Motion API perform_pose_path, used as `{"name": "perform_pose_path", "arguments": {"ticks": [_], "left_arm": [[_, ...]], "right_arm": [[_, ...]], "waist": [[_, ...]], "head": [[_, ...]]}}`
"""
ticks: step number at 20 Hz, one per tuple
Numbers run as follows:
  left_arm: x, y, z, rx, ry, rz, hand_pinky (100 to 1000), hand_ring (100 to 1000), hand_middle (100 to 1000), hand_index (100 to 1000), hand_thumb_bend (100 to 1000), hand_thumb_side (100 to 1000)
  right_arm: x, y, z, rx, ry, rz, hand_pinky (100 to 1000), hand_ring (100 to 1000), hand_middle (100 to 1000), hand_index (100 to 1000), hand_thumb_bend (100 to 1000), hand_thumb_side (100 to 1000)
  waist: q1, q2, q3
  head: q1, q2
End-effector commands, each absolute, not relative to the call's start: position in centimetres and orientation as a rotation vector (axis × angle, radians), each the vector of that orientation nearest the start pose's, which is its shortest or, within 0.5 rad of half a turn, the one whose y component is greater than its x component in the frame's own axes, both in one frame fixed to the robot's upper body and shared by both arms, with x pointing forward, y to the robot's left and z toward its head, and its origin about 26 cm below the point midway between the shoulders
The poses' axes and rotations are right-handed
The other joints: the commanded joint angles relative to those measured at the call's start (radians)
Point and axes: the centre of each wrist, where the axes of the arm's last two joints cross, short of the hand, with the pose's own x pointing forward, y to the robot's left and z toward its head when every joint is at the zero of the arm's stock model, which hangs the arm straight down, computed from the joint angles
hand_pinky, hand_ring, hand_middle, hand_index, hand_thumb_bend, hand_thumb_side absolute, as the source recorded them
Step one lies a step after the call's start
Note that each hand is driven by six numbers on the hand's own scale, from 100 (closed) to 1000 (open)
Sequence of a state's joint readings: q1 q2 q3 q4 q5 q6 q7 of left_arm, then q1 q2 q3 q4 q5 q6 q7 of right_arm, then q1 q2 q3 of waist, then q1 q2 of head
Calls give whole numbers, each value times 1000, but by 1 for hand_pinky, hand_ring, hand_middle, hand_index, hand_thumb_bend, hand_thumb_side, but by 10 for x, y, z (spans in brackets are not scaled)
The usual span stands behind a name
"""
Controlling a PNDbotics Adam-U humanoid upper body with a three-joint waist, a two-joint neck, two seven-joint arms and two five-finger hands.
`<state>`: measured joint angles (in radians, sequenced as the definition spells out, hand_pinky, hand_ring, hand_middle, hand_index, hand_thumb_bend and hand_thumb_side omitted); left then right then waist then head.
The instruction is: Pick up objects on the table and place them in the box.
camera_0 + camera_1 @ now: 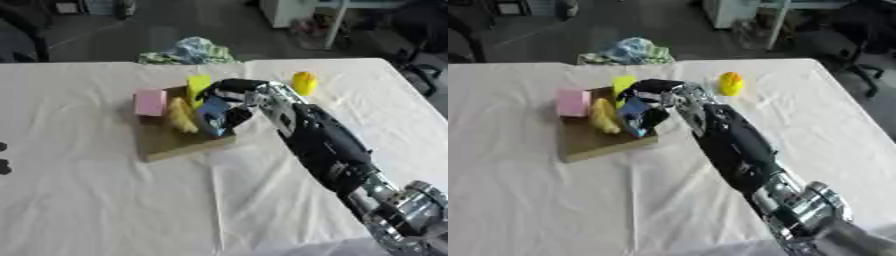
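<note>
Nearest to the camera, the right arm (337, 150) comes in from the lower right corner and lies across the white cloth of the bench (96, 200). Its right hand (229, 102) is over the right part of the flat brown box (166, 142), with the fingers curled around a blue object (213, 120) that hangs low inside the box. The risk I see is here: if the fingers open while the object is tilted, it may fall against the banana (181, 116) just beside it, or roll over the low edge of the box onto the cloth. When the hand goes out, it could also push the pink block (150, 102) or the yellow-green piece (198, 86) behind it. Farther away, a yellow duck (304, 82) stands alone on the bench and is not yet in the box; nothing blocks it. At the far edge lies a crumpled cloth (192, 51). Only a dark bit of the left hand (3, 165) shows at the left edge, so I cannot tell its state.
</note>
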<state>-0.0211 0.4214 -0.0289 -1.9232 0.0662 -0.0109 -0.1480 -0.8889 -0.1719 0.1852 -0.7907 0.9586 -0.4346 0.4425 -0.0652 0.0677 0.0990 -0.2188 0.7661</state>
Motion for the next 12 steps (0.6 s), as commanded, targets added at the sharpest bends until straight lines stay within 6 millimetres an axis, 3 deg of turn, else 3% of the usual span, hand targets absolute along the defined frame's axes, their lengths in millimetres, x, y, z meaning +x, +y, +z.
{"name": "perform_pose_path", "arguments": {"ticks": [1, 5, 12], "left_arm": [[271, 301, 121, 90, -1905, -537, 722, 524, 629, 789, 178, 866], [270, 301, 120, 90, -1900, -537, 723, 523, 629, 789, 179, 867], [269, 303, 117, 97, -1887, -534, 723, 522, 627, 789, 178, 869]], "right_arm": [[476, -182, 112, -449, -1474, 1833, 778, 828, 833, 950, 312, 728], [476, -191, 131, -473, -1545, 1814, 877, 916, 892, 977, 326, 793], [473, -215, 162, -493, -1627, 1751, 945, 966, 954, 1000, 332, 769]], "waist": [[16, -20, -4], [11, -25, -10], [7, -31, -21]], "head": [[-1, 4], [2, 4], [5, 4]]}}
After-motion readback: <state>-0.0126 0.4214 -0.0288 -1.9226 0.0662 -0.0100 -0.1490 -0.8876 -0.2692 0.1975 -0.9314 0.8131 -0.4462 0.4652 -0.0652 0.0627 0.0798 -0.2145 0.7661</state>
